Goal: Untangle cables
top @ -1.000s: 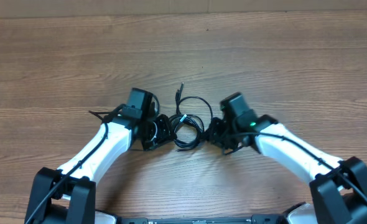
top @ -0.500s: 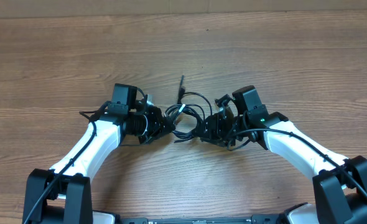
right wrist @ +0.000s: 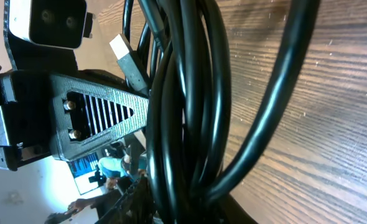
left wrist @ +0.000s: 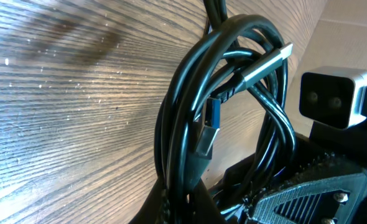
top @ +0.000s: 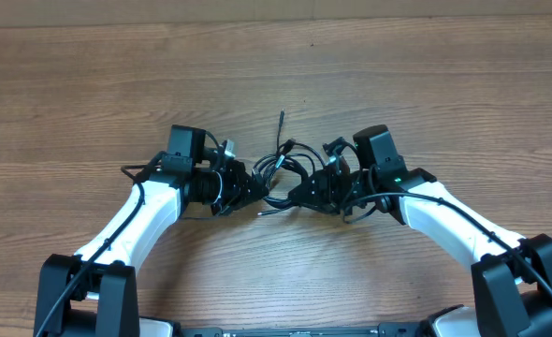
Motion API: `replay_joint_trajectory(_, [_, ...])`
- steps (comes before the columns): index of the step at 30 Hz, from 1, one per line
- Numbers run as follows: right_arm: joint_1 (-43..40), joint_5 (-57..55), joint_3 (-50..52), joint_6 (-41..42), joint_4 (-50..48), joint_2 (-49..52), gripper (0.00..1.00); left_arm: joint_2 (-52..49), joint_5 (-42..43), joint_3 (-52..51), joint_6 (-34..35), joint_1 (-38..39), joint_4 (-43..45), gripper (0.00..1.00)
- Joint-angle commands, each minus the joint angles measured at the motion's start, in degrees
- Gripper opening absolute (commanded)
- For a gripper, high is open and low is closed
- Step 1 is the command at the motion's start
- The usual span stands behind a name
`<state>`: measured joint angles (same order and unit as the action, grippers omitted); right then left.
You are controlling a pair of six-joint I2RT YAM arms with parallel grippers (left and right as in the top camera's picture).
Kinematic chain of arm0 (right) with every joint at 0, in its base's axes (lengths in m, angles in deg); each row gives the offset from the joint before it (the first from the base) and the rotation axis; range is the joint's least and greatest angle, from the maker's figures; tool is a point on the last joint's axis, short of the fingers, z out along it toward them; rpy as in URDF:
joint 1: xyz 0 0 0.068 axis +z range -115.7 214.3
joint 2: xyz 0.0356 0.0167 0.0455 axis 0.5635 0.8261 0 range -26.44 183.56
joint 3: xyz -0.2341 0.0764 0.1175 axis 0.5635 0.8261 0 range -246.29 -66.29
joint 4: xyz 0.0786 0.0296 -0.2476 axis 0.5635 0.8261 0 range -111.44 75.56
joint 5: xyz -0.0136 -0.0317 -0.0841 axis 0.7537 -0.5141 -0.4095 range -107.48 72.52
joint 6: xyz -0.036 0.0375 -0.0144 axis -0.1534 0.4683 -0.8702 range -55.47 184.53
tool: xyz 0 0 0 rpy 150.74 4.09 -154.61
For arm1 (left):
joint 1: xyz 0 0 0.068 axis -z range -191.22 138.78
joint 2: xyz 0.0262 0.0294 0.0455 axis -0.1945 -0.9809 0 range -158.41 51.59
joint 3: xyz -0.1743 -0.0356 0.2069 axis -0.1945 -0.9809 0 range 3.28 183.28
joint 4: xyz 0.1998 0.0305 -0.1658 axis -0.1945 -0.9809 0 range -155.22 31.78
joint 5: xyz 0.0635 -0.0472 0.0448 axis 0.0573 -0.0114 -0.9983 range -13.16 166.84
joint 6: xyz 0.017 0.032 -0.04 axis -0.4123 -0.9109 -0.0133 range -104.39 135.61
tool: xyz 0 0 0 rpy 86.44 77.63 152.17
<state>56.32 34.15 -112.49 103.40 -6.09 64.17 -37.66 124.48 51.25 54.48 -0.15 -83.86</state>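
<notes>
The cables (top: pixel 281 173) sit as one black knot in the middle of the wooden worktop (top: pixel 398 75), strung between the two arms. The left claw (top: pixel 248 192) reaches in from the left and is clamped fully shut on the cables. In its wrist view several strands run down together into the grip at the bottom edge. The right claw (top: pixel 299 195) comes in from the opposite side, just beside the left one. It is partly open around a thick bundle of loops. In its wrist view the loops fill the middle and drop straight between the jaws. One loose end (top: pixel 281 120) sticks out of the knot toward the far side of the worktop. Another, silver-tipped end (top: pixel 262 212) hangs in the air just below the gap between the claws. Close up from the left wrist, a silver plug (left wrist: pixel 267 65) juts out at the top right of the coil. A blue-tongued plug (left wrist: pixel 209 127) hangs inside the loops. From the right wrist, a white-tipped plug (right wrist: pixel 126 56) shows beside the strands.
</notes>
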Motion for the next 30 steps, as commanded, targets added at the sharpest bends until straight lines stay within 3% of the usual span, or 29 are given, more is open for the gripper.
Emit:
replay_joint_trajectory(1, [-1.9, 3.9, 0.1, -3.0, 0.7, 0.1, 0.28, 1.2, 0.1, -0.1, -3.1, -1.1, -0.1, 0.04])
replay_joint_trajectory(8, [-4.9, 9.4, 0.1, -8.9, 1.2, 0.1, 0.32, 1.2, -0.1, -0.1, -5.4, -3.2, -0.1, 0.04])
replay_joint_trajectory(13, [-5.3, 9.5, 0.1, -9.0, 1.2, 0.1, 0.36, 1.2, 0.7, -0.1, -5.5, -3.2, 0.0, 0.04])
replay_joint_trajectory(30, [-5.3, 8.2, 0.1, -7.2, -1.4, 0.1, 0.34, 1.2, 7.2, -0.1, -5.9, -3.2, 0.1, 0.04])
